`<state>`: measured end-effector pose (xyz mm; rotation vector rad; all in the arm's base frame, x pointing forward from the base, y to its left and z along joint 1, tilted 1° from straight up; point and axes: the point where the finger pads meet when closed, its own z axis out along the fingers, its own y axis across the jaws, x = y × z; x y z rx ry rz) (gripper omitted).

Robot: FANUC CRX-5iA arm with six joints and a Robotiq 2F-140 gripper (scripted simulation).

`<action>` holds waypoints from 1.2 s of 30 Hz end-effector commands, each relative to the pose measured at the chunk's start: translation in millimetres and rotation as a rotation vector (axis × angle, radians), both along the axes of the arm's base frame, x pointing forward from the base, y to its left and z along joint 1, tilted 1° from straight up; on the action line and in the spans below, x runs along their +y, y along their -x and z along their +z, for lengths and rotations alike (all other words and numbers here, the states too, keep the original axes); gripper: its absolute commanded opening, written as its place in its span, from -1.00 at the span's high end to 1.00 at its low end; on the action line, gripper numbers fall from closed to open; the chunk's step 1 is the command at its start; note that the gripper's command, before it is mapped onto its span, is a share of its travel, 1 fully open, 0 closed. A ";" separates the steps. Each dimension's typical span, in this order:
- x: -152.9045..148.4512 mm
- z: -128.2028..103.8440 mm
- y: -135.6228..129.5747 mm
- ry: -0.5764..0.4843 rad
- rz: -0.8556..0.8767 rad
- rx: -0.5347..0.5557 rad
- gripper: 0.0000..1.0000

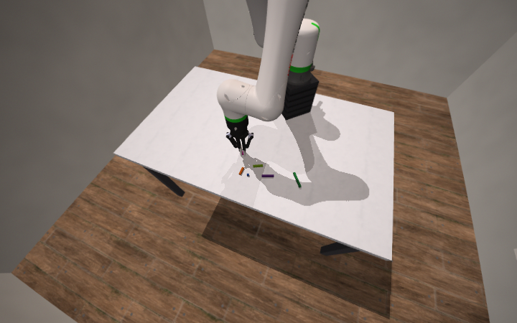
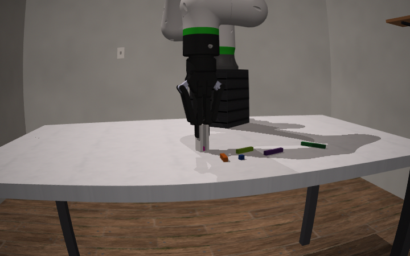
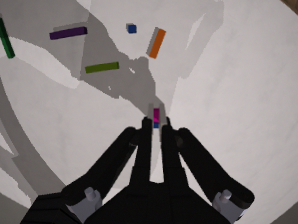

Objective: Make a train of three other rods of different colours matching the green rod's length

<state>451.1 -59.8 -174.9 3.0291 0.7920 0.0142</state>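
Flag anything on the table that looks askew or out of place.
Nothing looks damaged. The gripper holds the magenta rod low over the table. The orange, blue, lime and purple rods lie apart at differing angles, none end to end. The green rod lies apart from them.
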 end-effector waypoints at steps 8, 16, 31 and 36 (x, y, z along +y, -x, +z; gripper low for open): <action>-0.1 0.1 -0.2 0.000 0.000 0.000 0.94; -0.1 0.1 -0.2 0.000 0.000 0.000 0.94; -0.1 0.1 -0.2 0.000 0.000 0.000 0.80; -0.1 0.1 -0.2 0.000 0.000 0.000 0.75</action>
